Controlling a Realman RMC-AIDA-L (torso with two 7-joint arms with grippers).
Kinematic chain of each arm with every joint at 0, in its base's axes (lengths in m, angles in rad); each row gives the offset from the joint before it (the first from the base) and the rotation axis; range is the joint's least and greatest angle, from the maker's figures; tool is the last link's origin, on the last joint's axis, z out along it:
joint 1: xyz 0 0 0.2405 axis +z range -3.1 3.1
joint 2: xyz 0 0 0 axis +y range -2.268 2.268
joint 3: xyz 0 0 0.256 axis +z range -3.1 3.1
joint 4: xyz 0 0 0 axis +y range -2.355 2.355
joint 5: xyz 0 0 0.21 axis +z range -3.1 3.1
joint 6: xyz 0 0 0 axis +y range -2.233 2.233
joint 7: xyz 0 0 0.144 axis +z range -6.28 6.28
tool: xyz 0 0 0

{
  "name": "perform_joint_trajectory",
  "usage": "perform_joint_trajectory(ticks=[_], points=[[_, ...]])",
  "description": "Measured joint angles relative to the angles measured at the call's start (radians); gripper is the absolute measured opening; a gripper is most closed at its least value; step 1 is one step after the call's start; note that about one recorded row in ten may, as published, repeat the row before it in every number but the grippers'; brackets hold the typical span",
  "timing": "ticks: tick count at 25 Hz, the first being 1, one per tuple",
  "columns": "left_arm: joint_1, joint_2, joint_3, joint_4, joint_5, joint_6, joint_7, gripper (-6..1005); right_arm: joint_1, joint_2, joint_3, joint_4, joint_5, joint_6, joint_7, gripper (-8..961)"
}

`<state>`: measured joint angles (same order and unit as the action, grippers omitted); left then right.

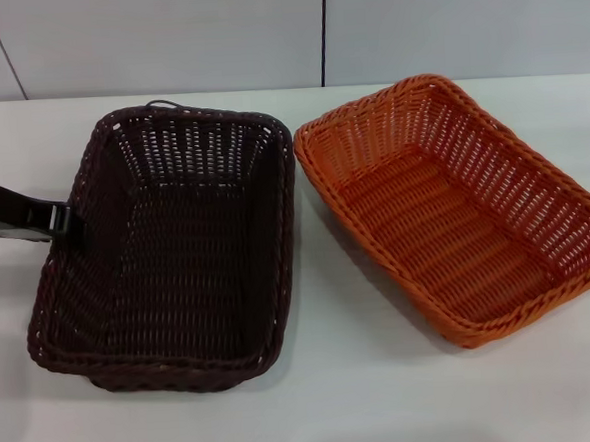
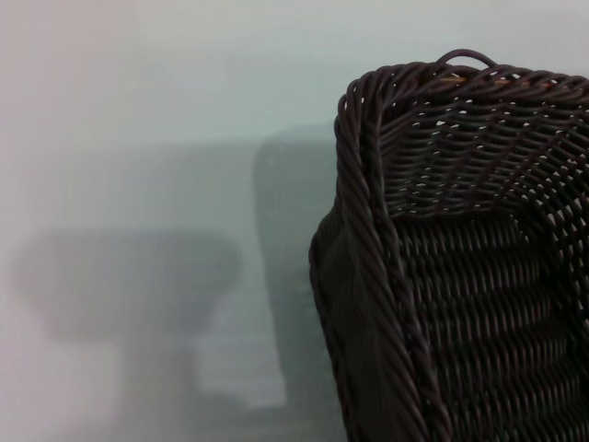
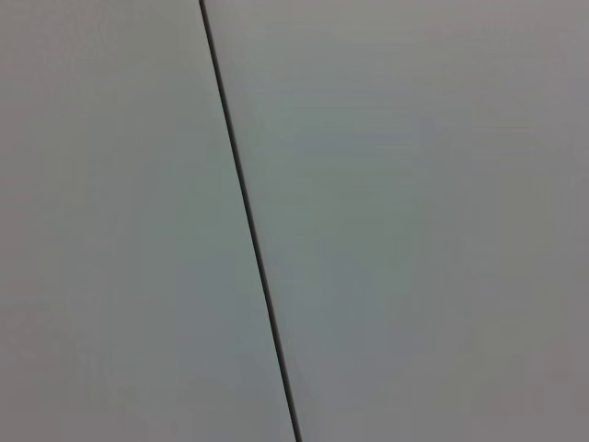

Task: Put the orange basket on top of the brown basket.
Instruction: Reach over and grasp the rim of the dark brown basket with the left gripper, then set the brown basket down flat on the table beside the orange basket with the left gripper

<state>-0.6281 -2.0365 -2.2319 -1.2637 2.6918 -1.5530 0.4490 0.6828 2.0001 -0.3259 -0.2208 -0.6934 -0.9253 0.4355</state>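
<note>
1. Orange basket sits on the right side of the head view, flat on the white table, just beside the brown basket at centre-left. Their upper corners nearly touch, nothing stacked yet.
2. Left gripper comes in from the left edge, right up against the brown basket's left rim. Can't tell if it's clamped on the rim or just touching it, the fingers are hidden by the weave.
3. Right gripper isn't in any view; its wrist camera only shows a pale wall panel with a dark seam.
4. Possible trouble: if the left arm nudges the brown basket, it slides into the orange one and messes up the alignment for stacking.
5. Orange basket's right edge runs off the frame, so that end can't be seen whole.
</note>
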Motion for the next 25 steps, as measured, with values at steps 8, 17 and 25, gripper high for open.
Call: perform_joint_trajectory(ticks=[8, 17, 25], points=[[0.021, -0.009, -0.006, -0.109, -0.002, -0.013, 0.008, 204, -0.002, 0.002, 0.002, 0.001, 0.001, 0.0, 0.0, 640], [0.056, -0.003, -0.005, -0.301, -0.003, -0.065, 0.049, 205, -0.008, 0.008, 0.009, 0.002, 0.002, -0.005, 0.0, 640], [0.043, 0.027, -0.009, -0.434, -0.007, -0.157, 0.116, 205, -0.013, 0.009, 0.011, 0.002, 0.002, -0.004, 0.0, 641]])
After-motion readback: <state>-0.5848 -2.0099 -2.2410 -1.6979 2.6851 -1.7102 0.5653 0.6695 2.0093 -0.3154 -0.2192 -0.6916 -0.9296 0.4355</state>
